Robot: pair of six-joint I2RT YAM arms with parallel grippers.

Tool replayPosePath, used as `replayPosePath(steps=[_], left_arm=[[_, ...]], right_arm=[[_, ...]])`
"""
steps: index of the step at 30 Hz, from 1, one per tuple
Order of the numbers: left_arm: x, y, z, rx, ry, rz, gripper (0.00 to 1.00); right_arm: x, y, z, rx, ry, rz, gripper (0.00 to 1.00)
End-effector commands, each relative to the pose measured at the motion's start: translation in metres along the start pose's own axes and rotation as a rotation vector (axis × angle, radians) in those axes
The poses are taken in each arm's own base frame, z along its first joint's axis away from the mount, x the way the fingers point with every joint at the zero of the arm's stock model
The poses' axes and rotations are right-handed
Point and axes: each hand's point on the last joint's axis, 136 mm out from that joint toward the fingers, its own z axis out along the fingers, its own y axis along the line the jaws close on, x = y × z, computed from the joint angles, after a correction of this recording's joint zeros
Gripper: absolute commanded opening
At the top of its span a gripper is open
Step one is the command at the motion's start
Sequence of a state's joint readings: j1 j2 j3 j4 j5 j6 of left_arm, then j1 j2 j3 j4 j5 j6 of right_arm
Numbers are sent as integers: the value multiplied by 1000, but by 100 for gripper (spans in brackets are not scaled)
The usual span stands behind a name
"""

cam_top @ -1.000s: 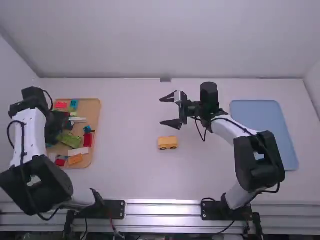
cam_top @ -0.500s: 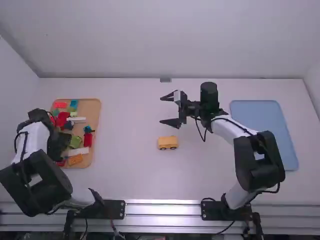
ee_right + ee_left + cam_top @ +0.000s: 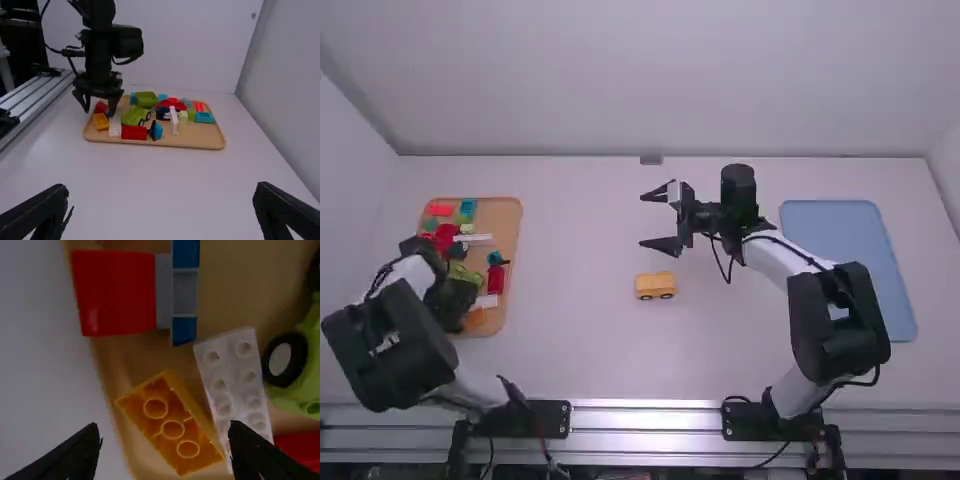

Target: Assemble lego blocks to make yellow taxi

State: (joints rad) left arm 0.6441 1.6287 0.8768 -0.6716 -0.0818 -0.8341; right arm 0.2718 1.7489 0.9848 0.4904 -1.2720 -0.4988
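In the high view my left gripper (image 3: 458,303) is low over the near part of the brick tray. The left wrist view has my left gripper (image 3: 166,430) open above an orange-yellow brick (image 3: 165,426), whose hollow underside faces up. Nothing is held between its fingers. A white studded brick (image 3: 235,377) lies against that brick's side. A yellow vehicle piece on dark wheels (image 3: 655,286) stands mid-table. Beyond it, to the right, my right gripper (image 3: 645,221) is open and empty; in the right wrist view my right gripper (image 3: 161,191) has its fingers wide apart.
The wooden tray (image 3: 512,235) at the left holds several mixed bricks, with a red and blue piece (image 3: 117,292) and a green wheeled piece (image 3: 300,360) close to my left gripper. A blue tray (image 3: 850,240) lies at the right.
My left gripper has moved toward the near edge and right over the tray, uncovering bricks at its far left. The right arm and yellow vehicle piece have stayed put.
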Motion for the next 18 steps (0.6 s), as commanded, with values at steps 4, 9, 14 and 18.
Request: replayPosePath(steps=[4,9,14,18], left_arm=[[13,4,24,-51,77,22,56],[12,6,25,-65,75,-33,53],[18,3,25,-47,105,-58,54],[22,1,25,-38,124,-59,52]], right_arm=[[-18,-5,-2,4,-15,-49,99],[-18,-5,-2,5,-15,-49,98],[-18,-5,-2,5,-15,-50,99],[-18,-5,-2,5,-15,-50,99]])
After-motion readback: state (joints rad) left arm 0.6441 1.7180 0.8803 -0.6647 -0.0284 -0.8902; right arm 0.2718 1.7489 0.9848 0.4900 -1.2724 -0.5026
